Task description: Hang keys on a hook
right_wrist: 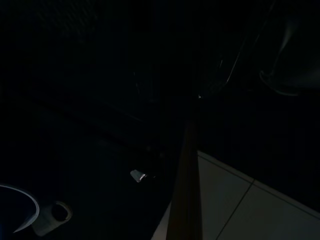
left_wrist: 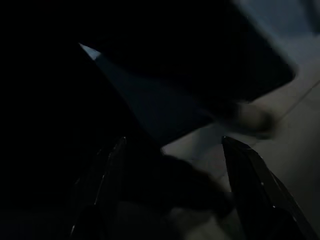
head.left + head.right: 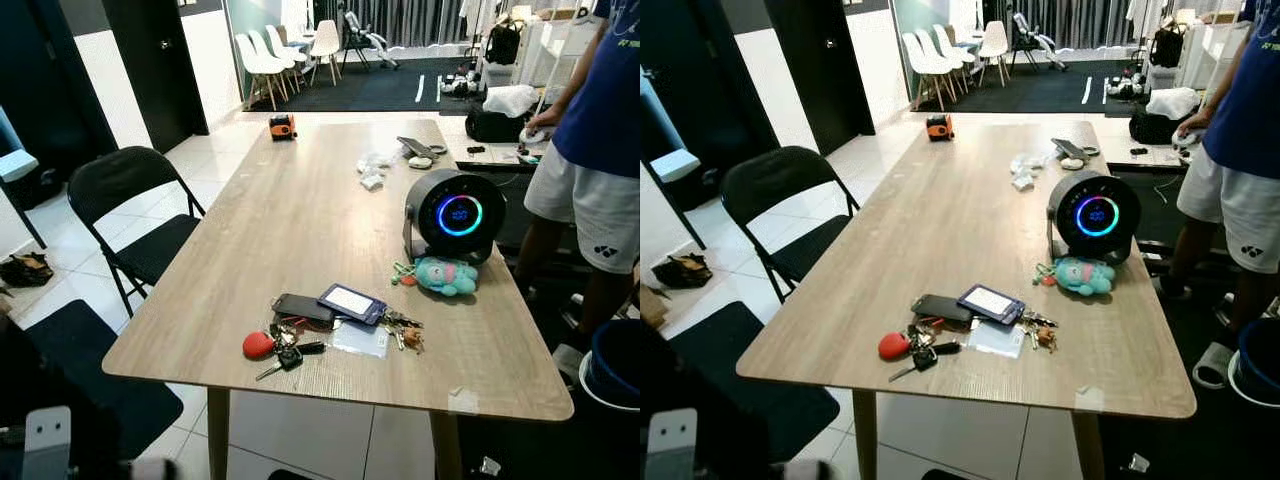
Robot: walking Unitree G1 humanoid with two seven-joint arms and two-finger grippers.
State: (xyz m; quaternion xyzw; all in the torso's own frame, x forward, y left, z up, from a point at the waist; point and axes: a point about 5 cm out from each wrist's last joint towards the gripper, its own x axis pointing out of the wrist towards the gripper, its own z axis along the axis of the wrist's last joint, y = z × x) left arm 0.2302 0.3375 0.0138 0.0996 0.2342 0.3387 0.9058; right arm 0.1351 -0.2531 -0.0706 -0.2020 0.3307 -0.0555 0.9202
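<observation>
1. On the wooden table [image 3: 300, 200], near its front edge, lie the keys [image 3: 290, 355], in a small heap with a red heart-shaped tag [image 3: 258, 345] touching them on the robot's left side.
2. Just behind the keys lies a dark phone [image 3: 303, 307], and beside it a card holder [image 3: 351, 303] with a blue frame, which rests partly on a clear plastic sleeve [image 3: 360, 340].
3. A second, smaller bunch of keys [image 3: 402, 330] lies to the right of the card holder.
4. Farther back on the right side stands a round black device [image 3: 455, 215] with a glowing blue ring, and a turquoise plush toy [image 3: 446, 275] lies at its foot, touching it.
5. At the far end of the table are an orange tape measure [image 3: 282, 126] and some crumpled white wrappers [image 3: 373, 172].
6. The left gripper [image 2: 172, 190] hangs low, well apart from the keys; its two black fingers [image 2: 250, 175] stand apart with nothing between them, and under them are pale floor tiles and a dark shape.
7. The right wrist view is very dark; I cannot tell the state of the right gripper from it.
8. A black folding chair [image 3: 130, 215] stands at the left side of the table.
9. A person [image 3: 595, 140] in a blue shirt and white shorts stands at the right side of the table.
</observation>
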